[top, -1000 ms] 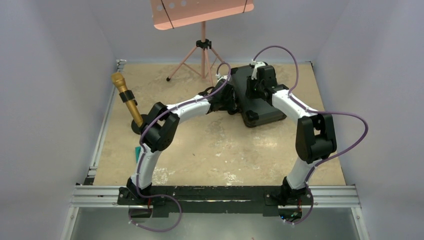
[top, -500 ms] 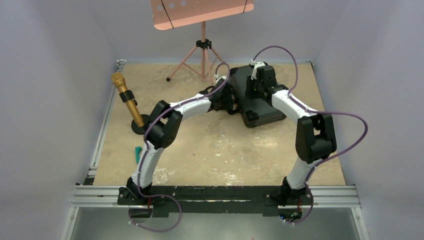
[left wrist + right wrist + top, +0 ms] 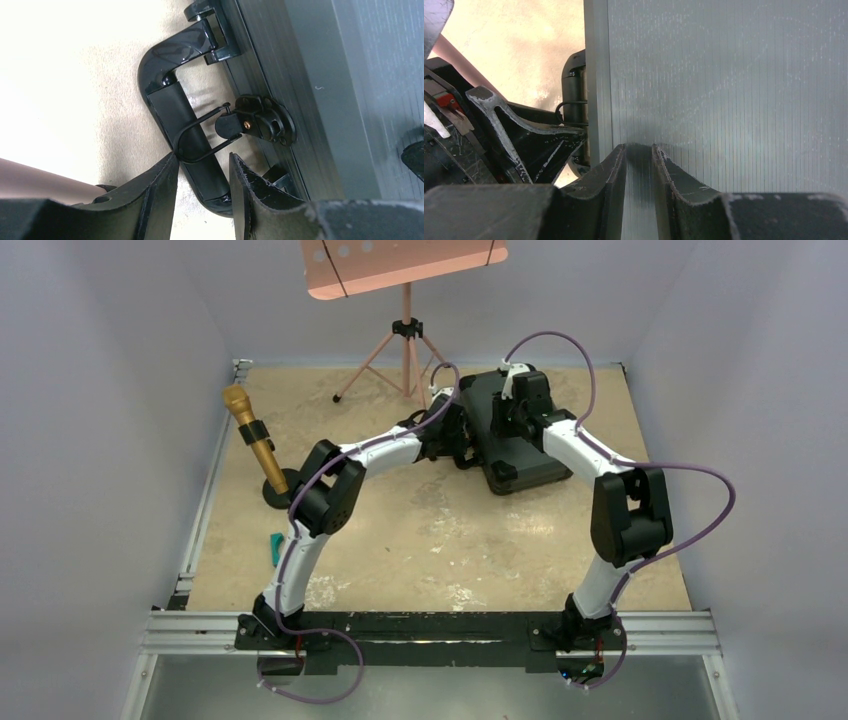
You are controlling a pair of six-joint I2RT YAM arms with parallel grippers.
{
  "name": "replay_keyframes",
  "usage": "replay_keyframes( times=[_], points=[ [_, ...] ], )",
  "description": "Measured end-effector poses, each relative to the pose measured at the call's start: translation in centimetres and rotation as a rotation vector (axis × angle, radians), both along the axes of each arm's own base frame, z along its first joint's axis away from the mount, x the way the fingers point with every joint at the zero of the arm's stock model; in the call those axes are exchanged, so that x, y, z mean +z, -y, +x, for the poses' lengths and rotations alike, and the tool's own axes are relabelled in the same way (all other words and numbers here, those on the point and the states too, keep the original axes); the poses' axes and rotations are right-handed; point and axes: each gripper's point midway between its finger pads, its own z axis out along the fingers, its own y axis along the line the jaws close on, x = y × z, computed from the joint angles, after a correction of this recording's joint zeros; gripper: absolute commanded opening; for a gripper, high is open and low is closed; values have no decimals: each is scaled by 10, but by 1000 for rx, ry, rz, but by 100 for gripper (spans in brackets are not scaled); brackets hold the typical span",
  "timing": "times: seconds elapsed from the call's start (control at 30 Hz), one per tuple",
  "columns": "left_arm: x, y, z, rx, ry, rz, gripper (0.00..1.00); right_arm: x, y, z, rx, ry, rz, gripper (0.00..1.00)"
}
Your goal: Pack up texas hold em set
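Note:
The black hard case (image 3: 528, 466) lies shut on the table at the back right; chips, cards and button are hidden. My left gripper (image 3: 463, 437) is at its left edge. In the left wrist view the left gripper (image 3: 202, 161) is open, its fingers either side of the glossy black handle (image 3: 180, 112), with the left fingertip at the wire loop of a latch (image 3: 262, 120). My right gripper (image 3: 506, 408) is above the lid. In the right wrist view the right gripper (image 3: 639, 147) has its tips on the ribbed lid (image 3: 724, 75), a narrow gap apart, holding nothing.
A gold microphone (image 3: 255, 445) stands on a round base at the left. A pink music stand (image 3: 405, 260) on a tripod is behind the case. A small teal piece (image 3: 275, 548) lies by the left arm. Walls close in at the left, right and back.
My left arm has edged slightly toward the case, uncovering more of the teal piece. The right arm and the case have not moved.

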Motion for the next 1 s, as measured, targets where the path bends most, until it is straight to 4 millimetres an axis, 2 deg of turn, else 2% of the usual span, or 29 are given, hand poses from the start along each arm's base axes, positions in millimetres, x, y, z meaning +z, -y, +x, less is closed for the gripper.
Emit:
replay_keyframes(
  times=[0.5, 1.0],
  points=[
    [13, 11, 15, -41, 88, -71, 40, -1, -7, 3, 17, 4, -3, 28],
    [12, 16, 15, -102, 123, -126, 39, -1, -11, 4, 25, 5, -9, 28]
  ],
)
